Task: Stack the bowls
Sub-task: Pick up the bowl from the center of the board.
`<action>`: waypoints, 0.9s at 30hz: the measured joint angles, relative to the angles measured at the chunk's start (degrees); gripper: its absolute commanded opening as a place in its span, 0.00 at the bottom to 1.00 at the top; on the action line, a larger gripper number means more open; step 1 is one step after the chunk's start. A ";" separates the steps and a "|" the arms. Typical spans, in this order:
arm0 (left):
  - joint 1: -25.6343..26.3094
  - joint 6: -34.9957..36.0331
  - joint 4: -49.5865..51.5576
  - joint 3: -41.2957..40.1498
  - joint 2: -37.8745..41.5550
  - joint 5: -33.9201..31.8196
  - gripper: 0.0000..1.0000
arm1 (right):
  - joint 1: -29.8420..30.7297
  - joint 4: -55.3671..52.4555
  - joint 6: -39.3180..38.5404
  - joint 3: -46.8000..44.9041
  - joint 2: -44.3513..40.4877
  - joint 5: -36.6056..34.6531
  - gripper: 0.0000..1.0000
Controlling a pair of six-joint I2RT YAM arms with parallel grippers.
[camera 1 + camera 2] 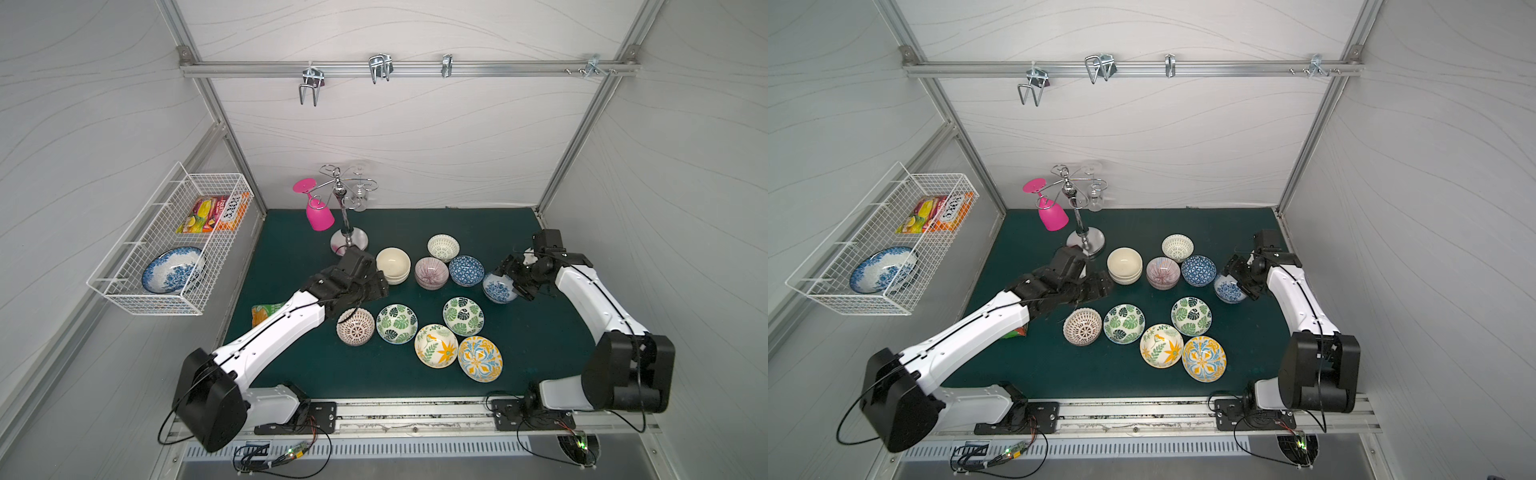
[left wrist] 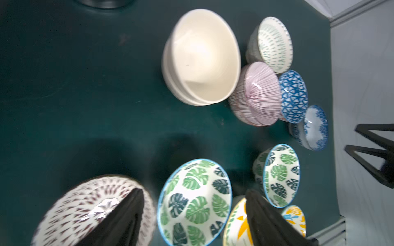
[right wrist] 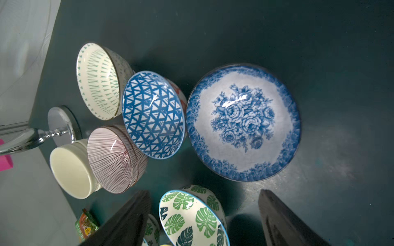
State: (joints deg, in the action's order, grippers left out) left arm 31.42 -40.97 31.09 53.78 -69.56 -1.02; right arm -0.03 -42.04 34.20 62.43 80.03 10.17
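Observation:
Bowls sit on the green mat [image 1: 540, 332]. At the back are a cream stack [image 1: 393, 266], a pink-striped stack [image 1: 432, 273], a green-ticked bowl [image 1: 443, 247], a blue triangle bowl [image 1: 466, 271] and a blue floral bowl [image 1: 500, 287]. Nearer are a lattice bowl [image 1: 355, 327], two green-leaf bowls [image 1: 397, 323] [image 1: 463, 316] and two yellow floral bowls [image 1: 436, 345] [image 1: 480, 358]. My left gripper [image 1: 376, 286] hangs open and empty between the cream stack and the lattice bowl. The right gripper [image 1: 513, 278] is open and empty beside the blue floral bowl [image 3: 243, 121].
A chrome glass rack [image 1: 348, 239] with a hanging pink wine glass [image 1: 319, 216] stands behind the cream stack. A wire basket [image 1: 124, 286] on the left wall holds a large blue-and-white dish [image 1: 172, 270] and snack packets. Another packet [image 1: 266, 311] lies under my left arm.

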 measured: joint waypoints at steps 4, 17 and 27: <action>-3.87 1.88 -0.26 -5.53 6.56 -1.81 0.99 | -1.01 0.33 0.17 -1.01 0.00 -2.47 0.84; -4.50 3.30 -8.52 -14.78 12.57 -2.82 1.00 | 1.99 1.64 -0.07 2.19 5.64 -1.97 0.72; -5.18 2.95 -11.47 -17.59 16.92 -3.28 1.00 | -0.92 2.03 -0.74 1.18 6.58 -3.13 0.84</action>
State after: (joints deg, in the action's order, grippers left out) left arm 26.24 -38.02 19.62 36.18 -52.64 -4.29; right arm -0.95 -40.01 33.45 63.61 86.61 7.05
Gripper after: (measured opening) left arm 0.998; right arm 0.842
